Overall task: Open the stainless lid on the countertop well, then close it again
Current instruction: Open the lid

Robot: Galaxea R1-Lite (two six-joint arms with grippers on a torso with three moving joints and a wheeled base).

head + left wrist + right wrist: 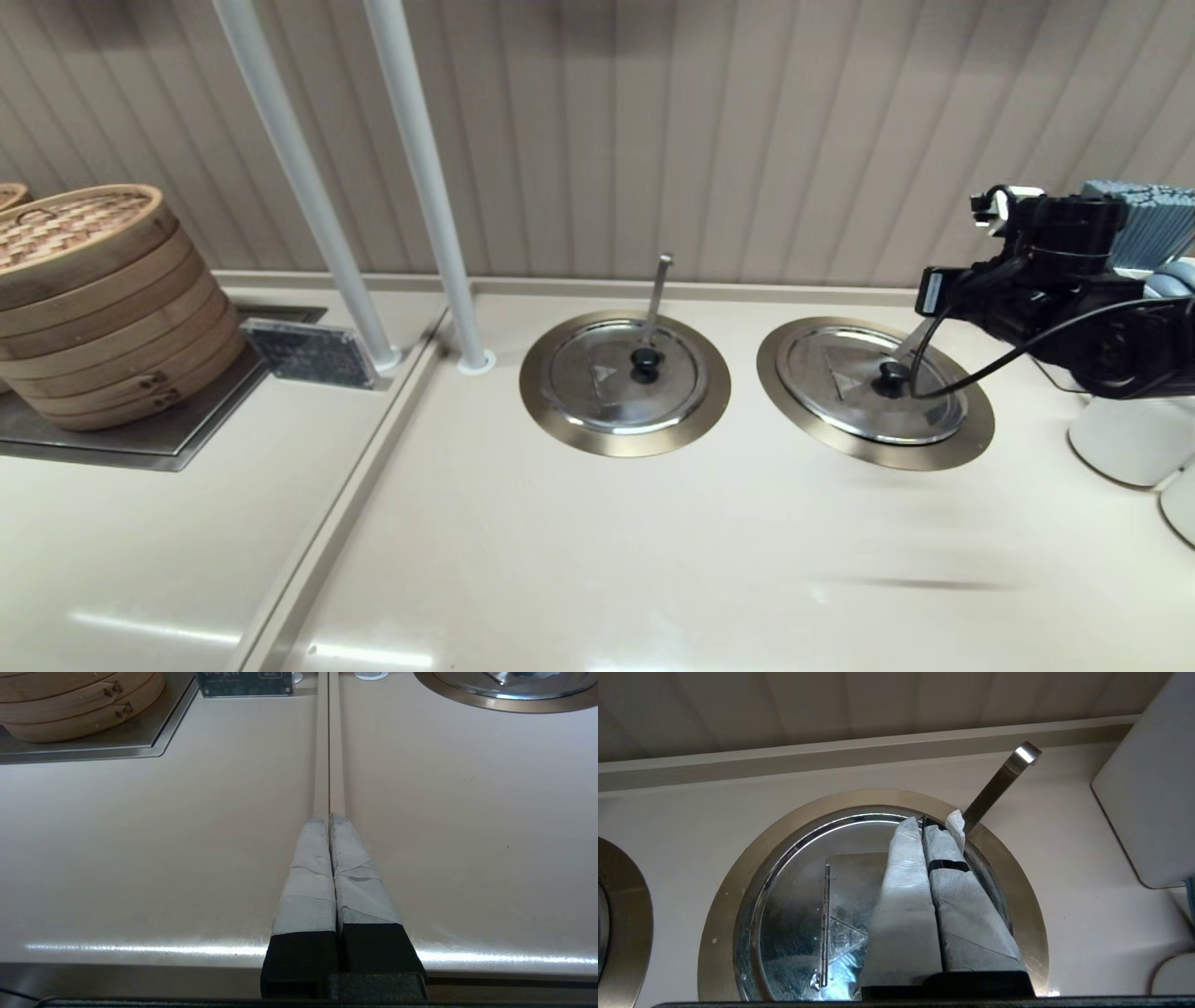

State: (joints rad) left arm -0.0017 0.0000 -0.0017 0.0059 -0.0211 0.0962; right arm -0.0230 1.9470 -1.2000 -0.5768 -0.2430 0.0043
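The stainless lid (840, 373) (794, 896) lies flat and closed on the right-hand countertop well, whose bronze rim ring (971, 429) (719, 896) shows all round it. Its black knob (892, 376) shows in the head view and is hidden behind my fingers in the right wrist view. The hinged flap (850, 872) lies flat. The thick ladle handle (999, 784) slants up from the lid's far edge. My right gripper (924, 820) hangs above the lid, shut and holding nothing, its tips near that handle. My left gripper (329, 817) is shut over the counter seam, parked.
The twin lid (621, 378) with a thin upright ladle handle (658, 289) sits to the left. Bamboo steamers (93, 299) and a small sign (308, 353) stand far left, two white poles (429, 187) behind. White containers (1130, 439) crowd the right edge under my right arm (1055, 289).
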